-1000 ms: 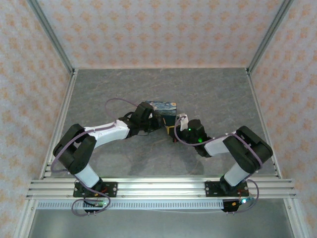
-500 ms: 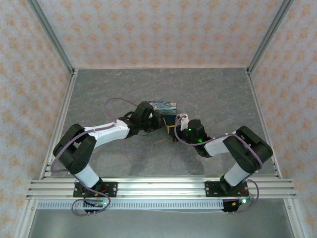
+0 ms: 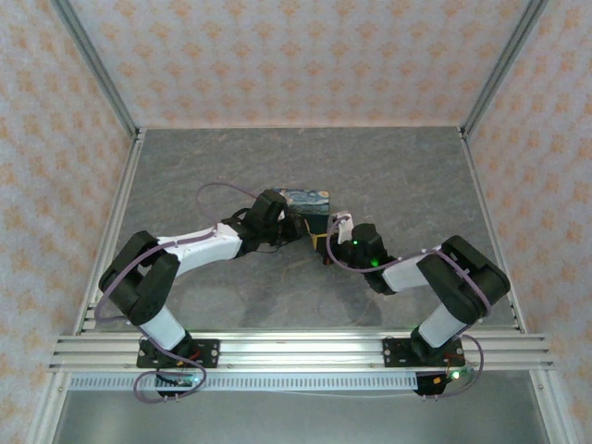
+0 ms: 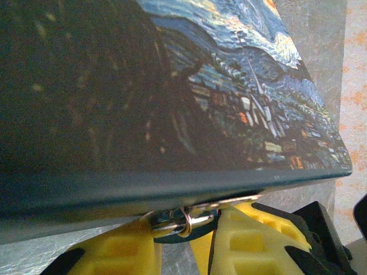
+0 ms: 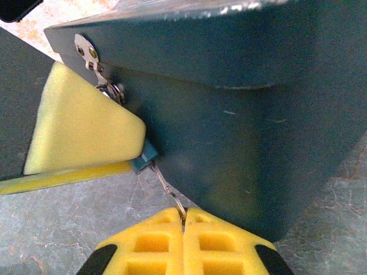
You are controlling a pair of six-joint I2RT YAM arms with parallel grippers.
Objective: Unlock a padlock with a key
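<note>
Through the right wrist camera the padlock is only a blue sliver poking out behind a pale yellow pad. The right gripper, cut off by the bottom edge, nips a thin silvery piece too fine to name. The left wrist camera has the painted tin running off the top and left edges, its near face dark and blurred, with the left gripper cropped below; from above, the spot where the arms meet is too small to read.

one painted tin, one padlock, one hasp, one left hand, one right hand
</note>
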